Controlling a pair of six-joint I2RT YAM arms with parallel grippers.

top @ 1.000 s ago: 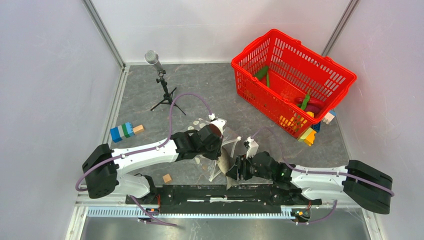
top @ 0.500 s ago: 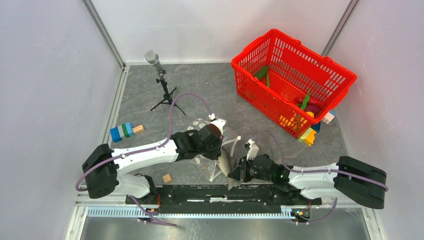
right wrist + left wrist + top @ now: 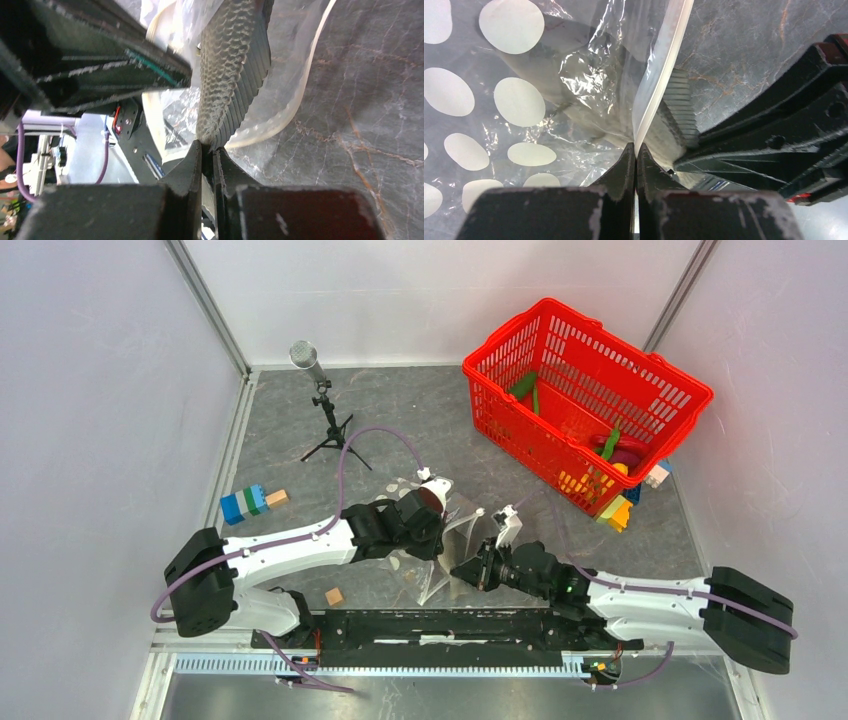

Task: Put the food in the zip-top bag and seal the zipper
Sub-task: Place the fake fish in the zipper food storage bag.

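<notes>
The left end effector (image 3: 636, 150) is clenched on the zipper (image 3: 666, 55) of the zip-top bag (image 3: 519, 100). The right end effector (image 3: 207, 147), almost shut, grasps the tail of the grey fish (image 3: 232, 75); its body is partly inside the bag, at the centre of the surface (image 3: 400, 410). At 1 o'clock the red basket (image 3: 515, 435) holds green pods (image 3: 522, 387) and a magenta aubergine (image 3: 625, 455). The blue-green blocks (image 3: 245, 503) lie at 9 o'clock.

The right gripper (image 3: 207, 147) clamps shut
Jaws that were apart now pinch the grey fish (image 3: 232, 70) by its tail; the wrist has risen a little.
</notes>
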